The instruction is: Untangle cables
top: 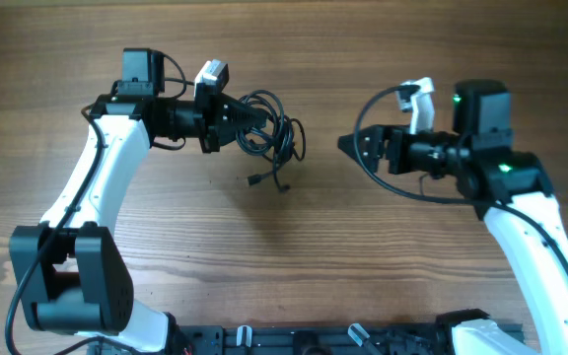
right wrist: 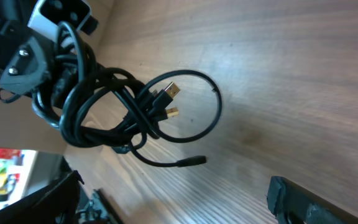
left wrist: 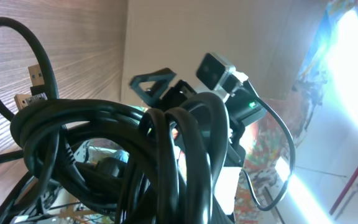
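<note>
The cables (top: 276, 133) are a knotted bundle of thin black cords hanging from my left gripper (top: 254, 118), which is shut on them. In the left wrist view the cables (left wrist: 135, 143) fill the frame and hide the fingers. The right wrist view shows the cables (right wrist: 123, 112) with two gold USB plugs (right wrist: 171, 91) inside a wide loop and a loose plug end (right wrist: 194, 160) trailing below. My right gripper (top: 349, 146) stands open, apart from the bundle on its left, pointing at it. Between its fingers (right wrist: 291, 196) there is only bare table.
The wooden table (top: 294, 266) lies under both arms. The right arm's own thicker black wire (top: 373, 108) arcs above its wrist. A dark rail (top: 314, 340) runs along the table's near edge.
</note>
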You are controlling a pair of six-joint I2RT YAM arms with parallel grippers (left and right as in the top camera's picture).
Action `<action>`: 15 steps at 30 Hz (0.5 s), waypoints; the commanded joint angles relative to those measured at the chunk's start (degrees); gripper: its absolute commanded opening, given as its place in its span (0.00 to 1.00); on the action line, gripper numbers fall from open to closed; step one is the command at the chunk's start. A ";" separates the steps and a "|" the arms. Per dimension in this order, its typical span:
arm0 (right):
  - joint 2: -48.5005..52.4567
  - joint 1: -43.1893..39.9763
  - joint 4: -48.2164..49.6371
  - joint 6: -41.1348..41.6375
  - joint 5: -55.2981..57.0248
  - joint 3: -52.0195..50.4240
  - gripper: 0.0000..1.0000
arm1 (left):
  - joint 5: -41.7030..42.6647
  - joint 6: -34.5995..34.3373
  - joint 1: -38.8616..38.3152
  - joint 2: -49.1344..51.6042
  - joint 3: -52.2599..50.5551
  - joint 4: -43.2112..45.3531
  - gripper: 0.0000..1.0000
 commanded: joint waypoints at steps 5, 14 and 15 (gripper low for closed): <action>3.28 5.14 8.90 9.49 -5.75 0.52 0.93 | 1.01 3.02 0.15 -1.16 0.96 6.54 0.04; 4.94 14.86 16.22 24.20 13.42 0.52 0.74 | -3.15 3.04 -3.39 -1.16 0.94 5.90 0.04; 5.79 15.85 16.20 25.59 15.32 0.52 0.70 | -4.35 3.02 -4.20 -1.16 0.94 5.90 0.04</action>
